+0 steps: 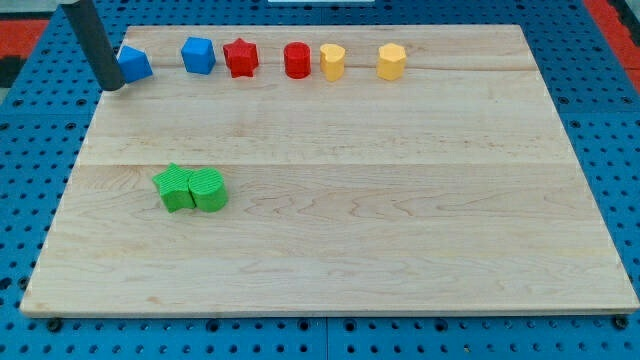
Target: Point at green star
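Note:
The green star (175,187) lies on the wooden board's left half, touching a green round block (208,189) on its right. My tip (112,86) is at the board's top left corner, right beside the left edge of a blue block (134,64). The tip is far above the green star in the view, and slightly to its left.
Along the board's top edge stand a second blue block (198,55), a red star (240,58), a red cylinder (297,60), a yellow heart-like block (332,61) and a yellow hexagon-like block (391,61). The wooden board (350,230) rests on a blue pegboard.

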